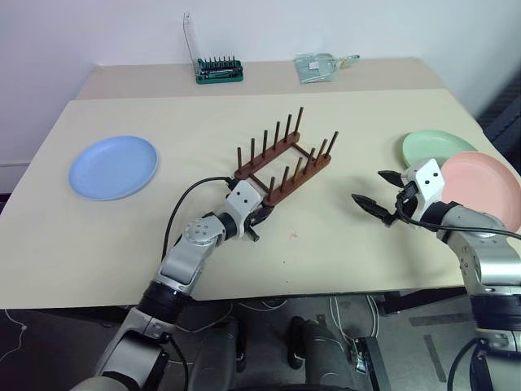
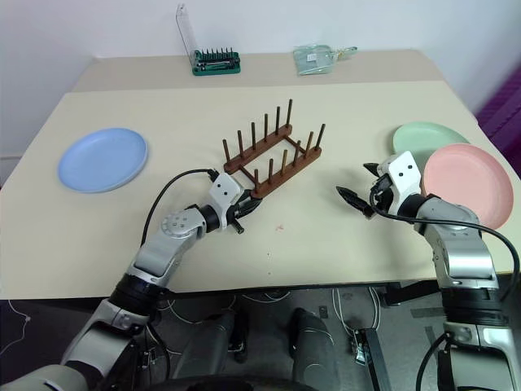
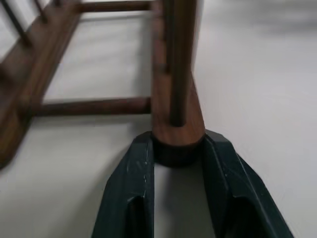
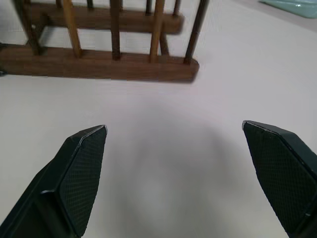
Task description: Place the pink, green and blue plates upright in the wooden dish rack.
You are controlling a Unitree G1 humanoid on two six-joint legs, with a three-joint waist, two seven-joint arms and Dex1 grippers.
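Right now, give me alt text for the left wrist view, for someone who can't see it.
The left gripper is closed on the rounded near end of one base rail of the wooden dish rack, one dark finger on each side. A peg rises from the rail just beyond the grip, and crossbars run to the second rail over the pale table.

I find no legible text, label, brand, number or sign in any view. The clear packet (image 1: 316, 67) at the far desk edge is too small to read.
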